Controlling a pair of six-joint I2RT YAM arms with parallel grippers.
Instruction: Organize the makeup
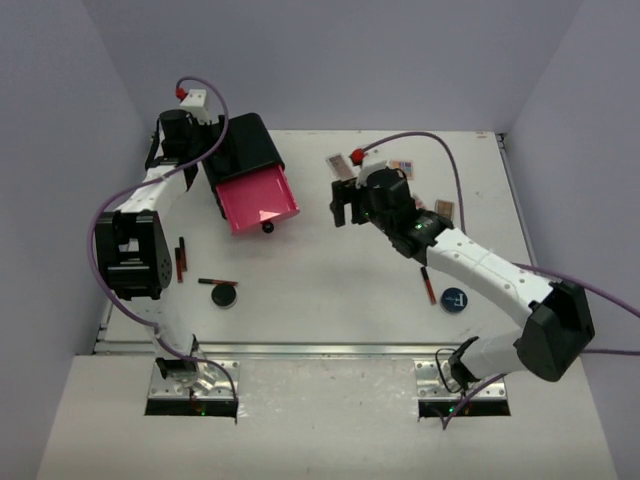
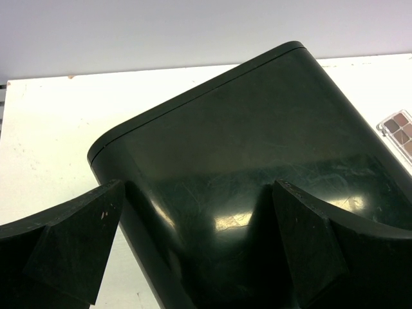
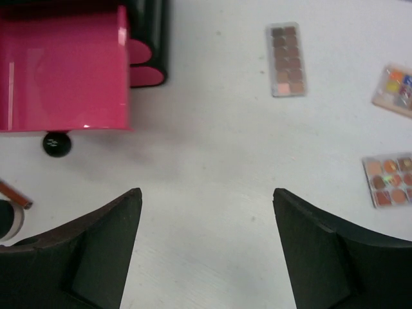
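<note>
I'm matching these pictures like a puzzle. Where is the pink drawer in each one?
Top external: the pink drawer sits upper left, pulled out of the black chest.
Left wrist: not in it.
Right wrist: top left corner.
Shared landmark: the black chest, in all three.

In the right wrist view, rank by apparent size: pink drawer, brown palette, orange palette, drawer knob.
1. pink drawer
2. brown palette and orange palette: alike, orange one cropped, so unranked
3. drawer knob
</note>
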